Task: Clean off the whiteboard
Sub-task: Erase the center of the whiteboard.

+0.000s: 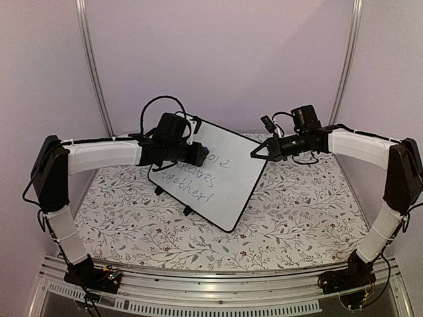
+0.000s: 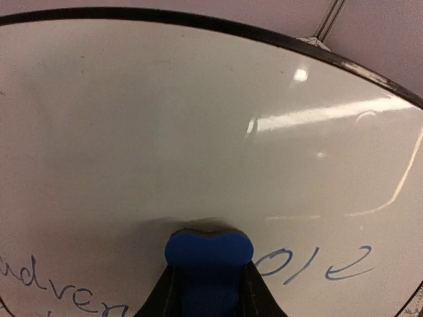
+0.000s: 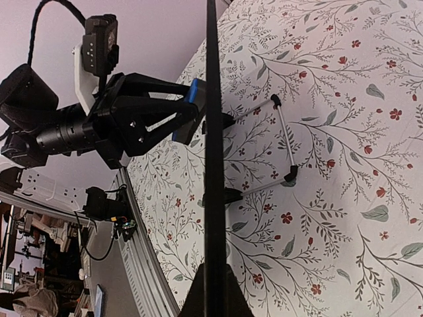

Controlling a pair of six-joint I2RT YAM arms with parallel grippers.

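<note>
The floral-covered table (image 1: 310, 211) is occupied at its middle by the whiteboard (image 1: 228, 191), which is propped at a tilt on its small feet. The board's right edge is clamped between the shut jaws of the right gripper (image 1: 254, 154), so the board is steadied. The blue eraser (image 2: 208, 254) is pinched in the left gripper (image 1: 199, 157) and pressed against the top line of writing. Wiping is judged to be the step in hand. The handwriting (image 2: 317, 263) just below the eraser is not yet cleared, so strokes downward across it are called for. Plenty of open board is left below, and care is needed at the black frame.
</note>
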